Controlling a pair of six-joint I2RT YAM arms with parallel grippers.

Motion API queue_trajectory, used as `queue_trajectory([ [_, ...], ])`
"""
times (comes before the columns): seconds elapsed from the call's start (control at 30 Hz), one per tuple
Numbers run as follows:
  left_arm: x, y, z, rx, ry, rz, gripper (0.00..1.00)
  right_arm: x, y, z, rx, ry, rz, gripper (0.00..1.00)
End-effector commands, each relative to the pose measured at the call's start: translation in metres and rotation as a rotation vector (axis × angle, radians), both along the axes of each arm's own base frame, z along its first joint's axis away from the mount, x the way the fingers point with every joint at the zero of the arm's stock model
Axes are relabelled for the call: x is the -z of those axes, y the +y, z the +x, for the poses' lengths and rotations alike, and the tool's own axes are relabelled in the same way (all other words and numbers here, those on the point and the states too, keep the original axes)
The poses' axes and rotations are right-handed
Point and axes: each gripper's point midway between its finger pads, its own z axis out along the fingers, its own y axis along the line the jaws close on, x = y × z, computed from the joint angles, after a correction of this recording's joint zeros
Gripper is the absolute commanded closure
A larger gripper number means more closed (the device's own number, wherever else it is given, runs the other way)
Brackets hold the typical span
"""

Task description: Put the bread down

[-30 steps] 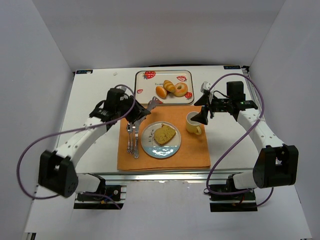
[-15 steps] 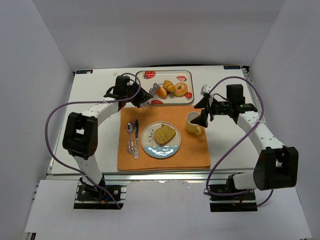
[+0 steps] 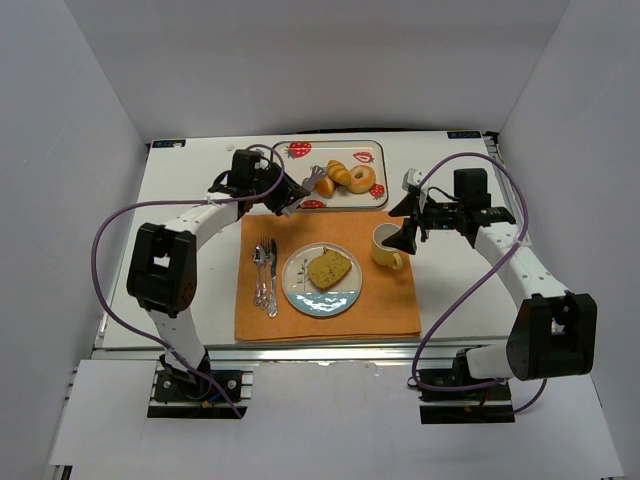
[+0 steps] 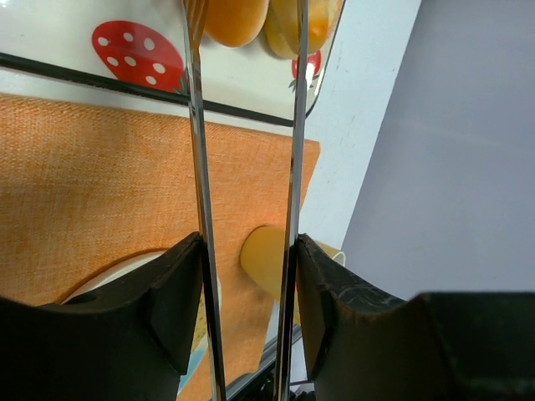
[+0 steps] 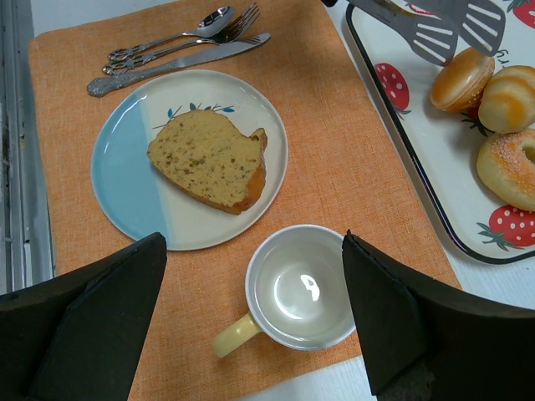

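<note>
The left gripper [image 4: 248,276] pinches long silver metal tongs [image 3: 308,185], and their tips, a little apart, sit just beside the round golden bun [image 3: 323,184] on the white tray with red strawberries [image 3: 340,155]. A brown slice of bread [image 3: 328,268] lies on the blue and white plate [image 3: 320,300]. The right gripper [image 5: 253,251] is spread wide over the yellow cup [image 3: 385,245], farther from the bun, so the left arm looks like the one to use.
</note>
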Motion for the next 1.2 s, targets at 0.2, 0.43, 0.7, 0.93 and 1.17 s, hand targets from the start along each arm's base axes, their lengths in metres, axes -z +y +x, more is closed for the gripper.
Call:
queue_trajectory([
  [0.2,-0.015,0.001,-0.002,0.060,-0.019,0.060,0.44,-0.012,0.001,0.003,-0.014,-0.037,0.021,0.11],
  [0.43,-0.005,-0.002,0.004,0.077,0.006,0.074,0.44,-0.014,0.000,0.004,-0.012,-0.044,0.020,0.10],
  [0.7,0.003,0.000,0.003,0.106,0.035,0.114,0.43,-0.013,0.000,0.005,-0.008,-0.040,0.021,0.11],
  [0.93,-0.002,-0.006,0.005,0.115,0.019,0.077,0.43,-0.011,-0.001,0.004,-0.006,-0.037,0.021,0.11],
  [1.17,-0.006,-0.011,0.003,0.125,0.024,0.037,0.43,-0.010,-0.001,0.003,-0.007,-0.034,0.022,0.11],
])
